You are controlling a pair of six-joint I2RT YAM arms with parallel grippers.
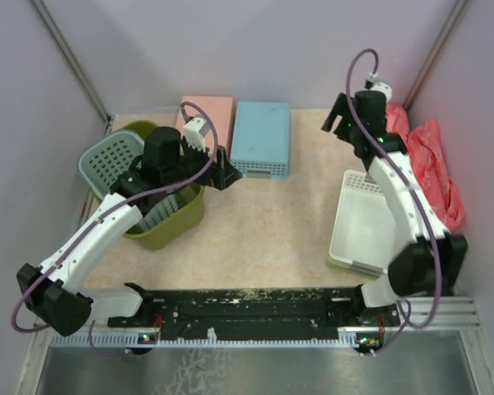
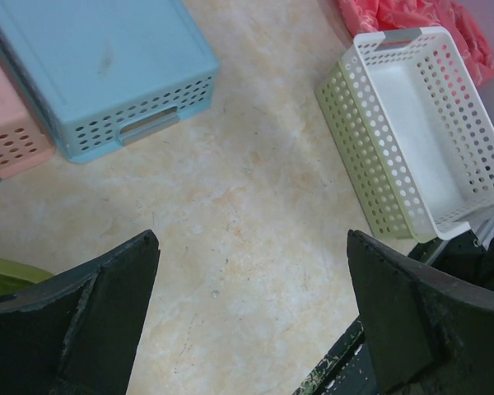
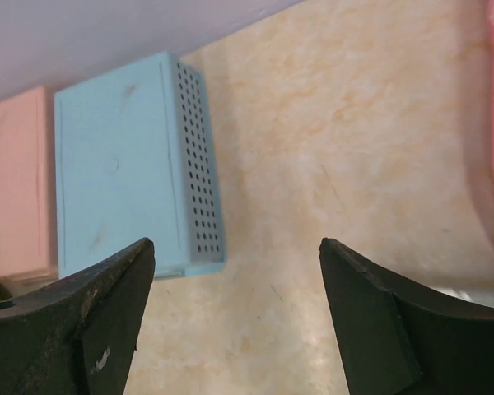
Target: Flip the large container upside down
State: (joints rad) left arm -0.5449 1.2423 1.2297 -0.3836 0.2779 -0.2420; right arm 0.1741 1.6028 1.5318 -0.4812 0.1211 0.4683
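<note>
Two grippers, both empty. Left gripper (image 2: 253, 240) has jaws wide apart over bare table (image 1: 288, 239); right gripper (image 3: 235, 243) is spread wide too. Near right: one white perforated basket (image 1: 358, 216) nested in one pale green basket (image 2: 354, 140). Near left: one olive-green basket (image 1: 177, 224), open side up, under the left arm, with one teal basket (image 1: 107, 160) tilted at its far-left rim. Far: one pink tray (image 1: 210, 111) and one blue tray (image 1: 262, 132), bottoms up, side by side. Far right: one lump of red crumpled material (image 1: 435, 160).

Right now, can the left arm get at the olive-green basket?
Probably yes: the left gripper hangs open just off the right side of the olive-green basket, nothing between them. The teal basket crowds its left side, so grasp the right wall.
</note>
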